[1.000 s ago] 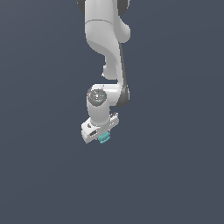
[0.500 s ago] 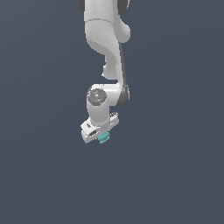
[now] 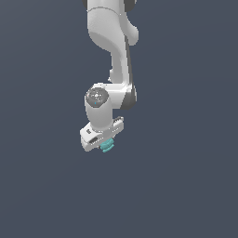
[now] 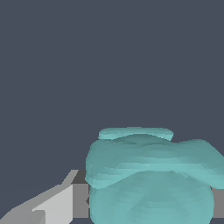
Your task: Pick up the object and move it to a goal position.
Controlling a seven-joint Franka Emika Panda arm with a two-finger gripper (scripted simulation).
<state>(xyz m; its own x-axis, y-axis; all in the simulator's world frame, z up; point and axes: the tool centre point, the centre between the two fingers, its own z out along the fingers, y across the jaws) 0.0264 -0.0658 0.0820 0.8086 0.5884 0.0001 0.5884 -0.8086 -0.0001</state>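
The object (image 3: 107, 146) is a small teal-cyan ridged lump poking out just under the white gripper head in the exterior view. My gripper (image 3: 106, 145) is shut on it, with the white arm rising above to the frame's upper edge. In the wrist view the object (image 4: 151, 179) fills the lower right, banded and rounded, with a grey finger (image 4: 61, 203) pressed against its side. The second finger is mostly hidden behind the lump.
Only a flat dark blue-grey background surrounds the arm in both views. No other objects, edges or goal marker show.
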